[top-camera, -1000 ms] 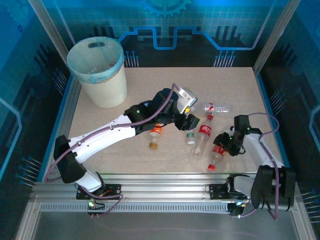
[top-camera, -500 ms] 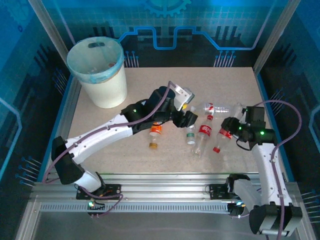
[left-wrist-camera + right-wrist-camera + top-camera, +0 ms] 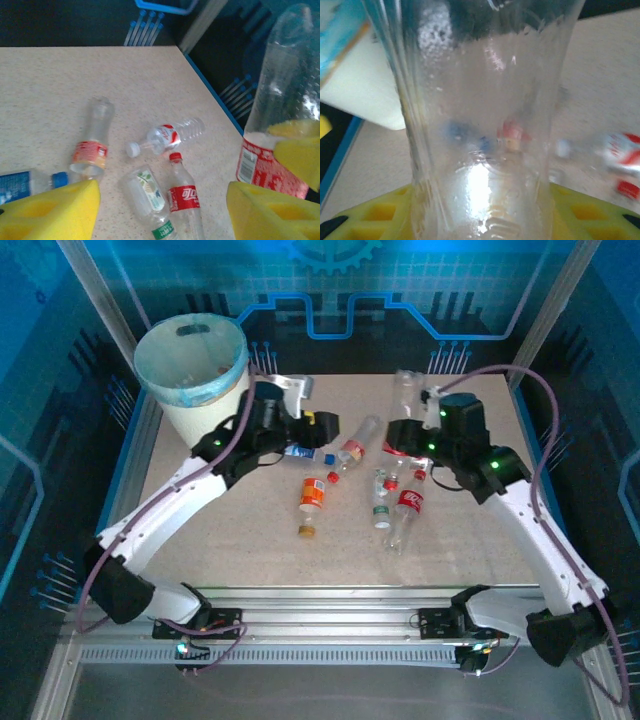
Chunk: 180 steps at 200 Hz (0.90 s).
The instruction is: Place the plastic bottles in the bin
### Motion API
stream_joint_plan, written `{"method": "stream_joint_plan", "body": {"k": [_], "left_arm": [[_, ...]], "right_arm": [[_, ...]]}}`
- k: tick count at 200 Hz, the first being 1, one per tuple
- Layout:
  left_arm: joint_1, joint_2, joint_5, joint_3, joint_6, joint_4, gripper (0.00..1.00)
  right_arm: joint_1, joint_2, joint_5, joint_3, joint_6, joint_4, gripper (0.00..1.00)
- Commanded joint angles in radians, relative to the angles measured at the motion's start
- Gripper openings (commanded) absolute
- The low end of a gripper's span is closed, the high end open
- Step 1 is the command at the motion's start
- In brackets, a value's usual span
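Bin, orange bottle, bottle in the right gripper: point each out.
Bin (image 3: 200, 425): top external view, on the cream outer wall.
Orange bottle (image 3: 312, 496): top external view, on the middle of its body.
Clear bottle (image 3: 480, 125): right wrist view, on its see-through mid body.

You had cool, blue-tinted light from above, with soft shadows on the table (image 3: 450, 550). Your right wrist view was blurred, white glare streaking the clear bottle (image 3: 480, 180).

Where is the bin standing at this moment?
In the top view, the bin stands at the table's far left corner, close behind the left arm.
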Motion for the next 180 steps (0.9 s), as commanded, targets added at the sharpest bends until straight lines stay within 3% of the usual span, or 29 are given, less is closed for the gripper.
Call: {"method": "stream_joint_plan", "body": {"k": [1,34,66,114,180], "left_arm": [[0.027,-0.115,0.033,-0.036,-0.017,0.025,0.69],[0.082,-0.268,0.016,-0.109,0.011,0.023,0.78],[0.129,-0.352,0.092,-0.152,0.0,0.028,0.79],[0.13,-0.362,0.313,-0.177,-0.047,0.103,0.82],[0.13,-0.356,0.433,-0.213,-0.139,0.208,0.81]], "right_arm": [[0.094,0.047,-0.008,0.064,-0.084,0.112,0.47],[0.2,0.104,-0.095,0.103,-0.137,0.18,0.47],[0.264,0.117,-0.16,0.11,-0.162,0.211,0.46],[0.306,0.129,-0.259,0.1,-0.182,0.258,0.46],[0.399,0.165,-0.372,0.137,-0.263,0.235,0.47]]}}
